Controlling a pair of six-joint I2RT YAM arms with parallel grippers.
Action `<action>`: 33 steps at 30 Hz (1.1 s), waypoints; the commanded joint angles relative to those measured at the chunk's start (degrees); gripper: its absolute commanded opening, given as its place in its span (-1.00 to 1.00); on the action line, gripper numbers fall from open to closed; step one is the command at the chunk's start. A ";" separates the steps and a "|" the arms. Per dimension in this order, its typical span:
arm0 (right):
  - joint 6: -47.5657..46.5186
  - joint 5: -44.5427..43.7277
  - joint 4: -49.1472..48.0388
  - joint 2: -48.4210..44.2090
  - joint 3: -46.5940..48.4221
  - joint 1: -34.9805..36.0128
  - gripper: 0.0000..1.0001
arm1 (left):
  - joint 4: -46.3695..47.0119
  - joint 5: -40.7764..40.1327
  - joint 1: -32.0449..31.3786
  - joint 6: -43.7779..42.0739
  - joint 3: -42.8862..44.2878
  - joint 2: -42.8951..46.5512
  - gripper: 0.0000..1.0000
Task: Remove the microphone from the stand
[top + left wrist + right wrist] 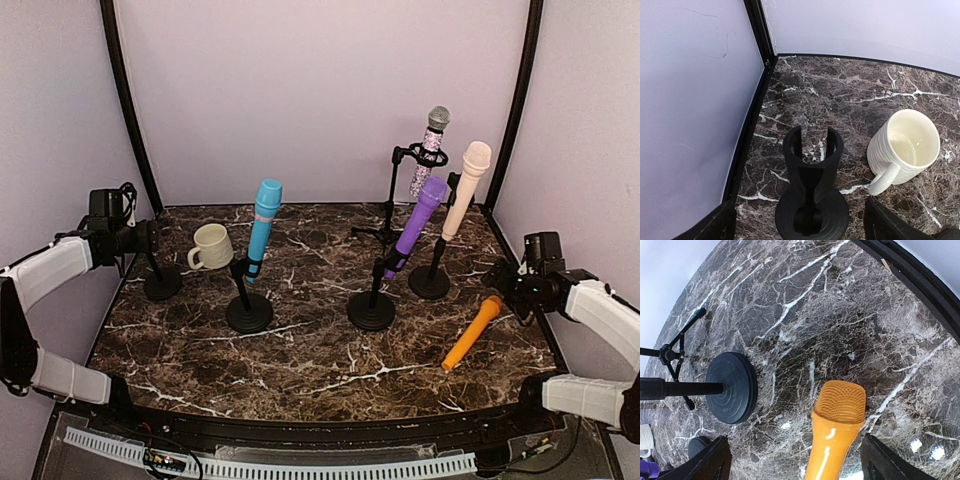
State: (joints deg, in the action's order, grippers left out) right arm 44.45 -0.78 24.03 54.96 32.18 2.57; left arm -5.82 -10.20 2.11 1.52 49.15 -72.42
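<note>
An orange microphone point(472, 332) lies flat on the marble table, apart from any stand. My right gripper point(507, 287) hovers over its mesh head, open. In the right wrist view the orange microphone point(836, 432) runs between the two spread fingers point(710, 462), which do not touch it. At the far left stands an empty black stand point(161, 275). My left gripper point(150, 238) is open just above this empty stand point(812, 165), whose clip holds nothing. A blue microphone point(263, 228), a purple one point(416, 224), a beige one point(466, 188) and a glittery one point(430, 150) sit in stands.
A cream mug point(211, 247) stands next to the empty stand, to the right of the clip as the cream mug point(905, 147) shows in the left wrist view. A round stand base point(731, 387) and tripod legs point(675, 355) lie left of the orange microphone. Side walls stand close to both arms.
</note>
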 commanded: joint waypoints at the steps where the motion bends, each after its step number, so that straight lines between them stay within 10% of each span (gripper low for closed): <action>1: -0.17 0.38 2.01 -2.92 2.77 -0.28 0.82 | 1.18 -3.63 0.24 0.29 -1.50 5.34 0.82; 13: -2.98 5.78 11.94 -10.21 10.77 -0.33 0.81 | -1.35 0.29 -1.16 -5.74 -3.25 16.32 0.77; 23: -9.56 31.61 4.66 -13.69 16.59 0.41 0.78 | -7.98 11.11 -15.64 -10.26 -0.41 19.45 0.68; 33: -8.66 41.11 -9.40 -11.25 17.72 17.33 0.85 | -13.28 34.57 -23.68 -11.48 4.88 13.48 0.70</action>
State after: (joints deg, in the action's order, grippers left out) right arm 35.79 36.47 23.27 42.04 48.38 13.74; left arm -15.20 13.91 -19.09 -8.51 51.79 -56.77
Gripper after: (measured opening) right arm 0.923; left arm 0.847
